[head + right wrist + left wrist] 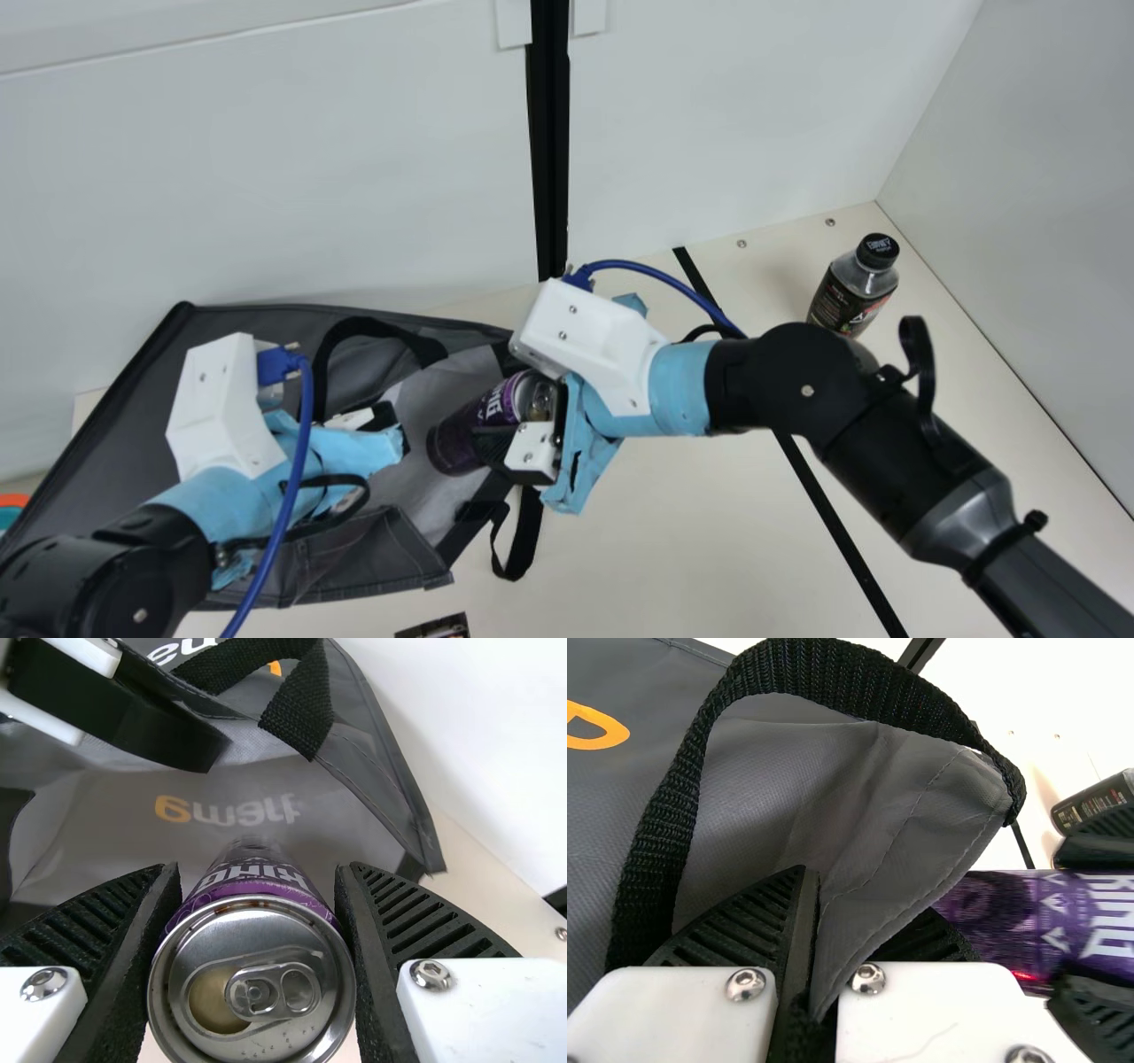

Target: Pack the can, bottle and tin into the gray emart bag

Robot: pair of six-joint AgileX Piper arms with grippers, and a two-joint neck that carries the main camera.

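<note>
The gray bag lies with its mouth towards the middle of the table. My left gripper is at its opening; in the left wrist view my left gripper is shut on a fold of the bag's edge. My right gripper holds the purple can tilted at the mouth, its bottom end over the gray lining. From the right wrist, the can's top sits between the fingers of my right gripper. The bottle stands at the back right.
A small dark printed object, perhaps the tin, is cut off at the main view's bottom edge. A black strap hangs out beside the bag. White walls rise behind the table. My right forearm crosses above the table's right half.
</note>
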